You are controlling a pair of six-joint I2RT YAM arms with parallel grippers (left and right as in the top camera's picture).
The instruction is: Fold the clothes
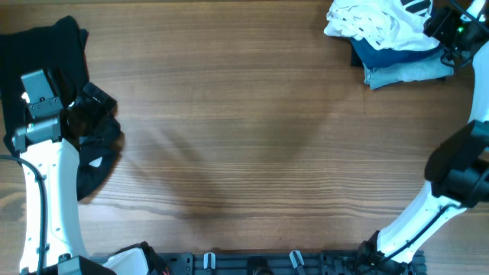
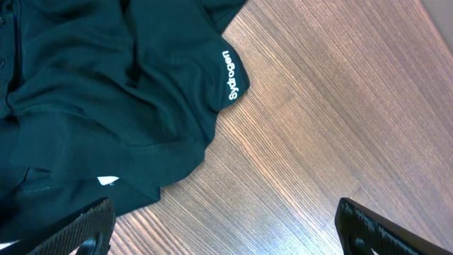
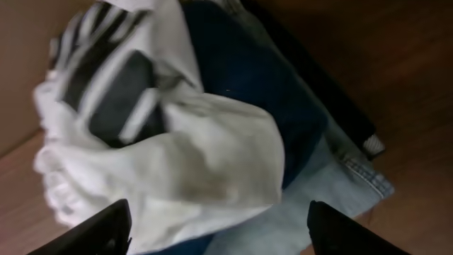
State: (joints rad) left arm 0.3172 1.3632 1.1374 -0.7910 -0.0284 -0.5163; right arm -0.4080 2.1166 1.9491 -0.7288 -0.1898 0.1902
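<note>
The clothes, a crumpled white T-shirt [image 1: 374, 23] with a black-striped print [image 3: 106, 78], lie bunched at the table's far right corner on top of folded blue garments. My right gripper [image 1: 439, 27] hovers at the shirt's right side. In the right wrist view the white shirt [image 3: 177, 156] fills the space below that gripper [image 3: 219, 234], whose jaws stand wide apart, open, with nothing pinched. My left gripper [image 1: 95, 107] is far off at the left, open [image 2: 226, 230], over bare wood beside a black garment.
A dark blue folded garment [image 1: 382, 55] and pale blue jeans [image 1: 412, 72] lie under the shirt. A black garment [image 1: 46, 53] with white lettering [image 2: 235, 76] covers the far left. Wooden tabletop [image 1: 252, 137] stretches between. The arm bases stand at the front edge.
</note>
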